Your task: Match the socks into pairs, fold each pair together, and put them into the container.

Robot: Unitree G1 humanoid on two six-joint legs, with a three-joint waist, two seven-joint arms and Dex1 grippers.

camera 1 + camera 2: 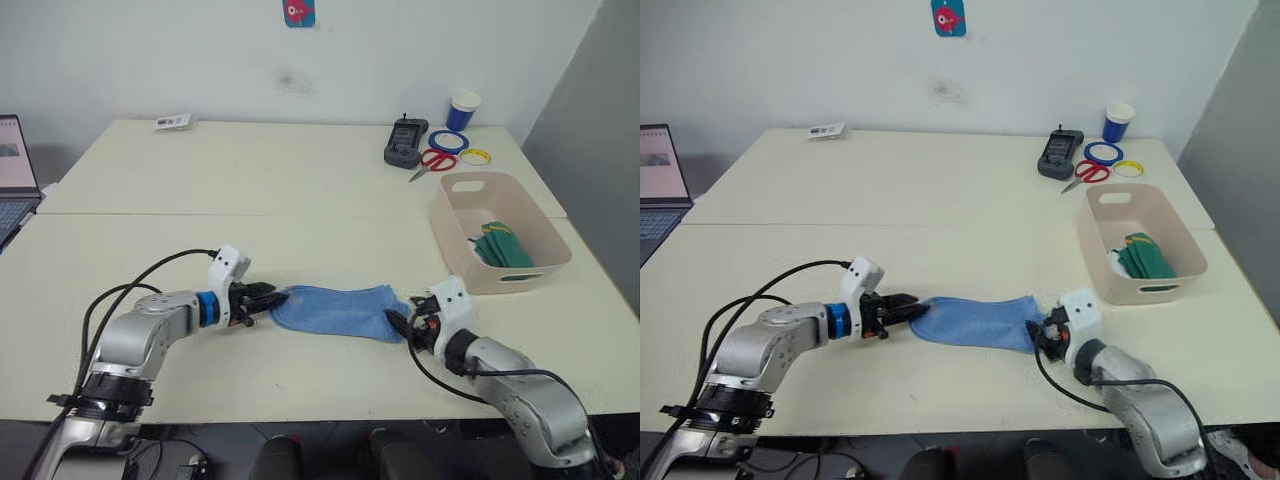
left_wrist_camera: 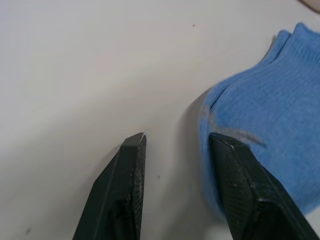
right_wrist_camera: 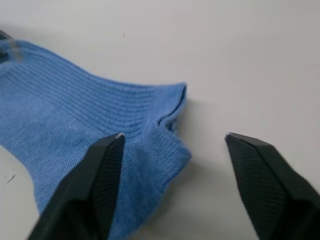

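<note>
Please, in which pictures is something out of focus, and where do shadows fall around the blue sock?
Left wrist view: the table and the sock's near end look soft and out of focus; the light blue sock keeps its ribbing and casts a shadow on the table beside it. Right wrist view: fingers blurred, shadow under the cuff. Head views: even light, no glare.

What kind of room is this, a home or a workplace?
Probably an office or lab, not a home: plain pale tables pushed together, a laptop at the edge, and scissors, tape rings and a paper cup against a bare wall.
</note>
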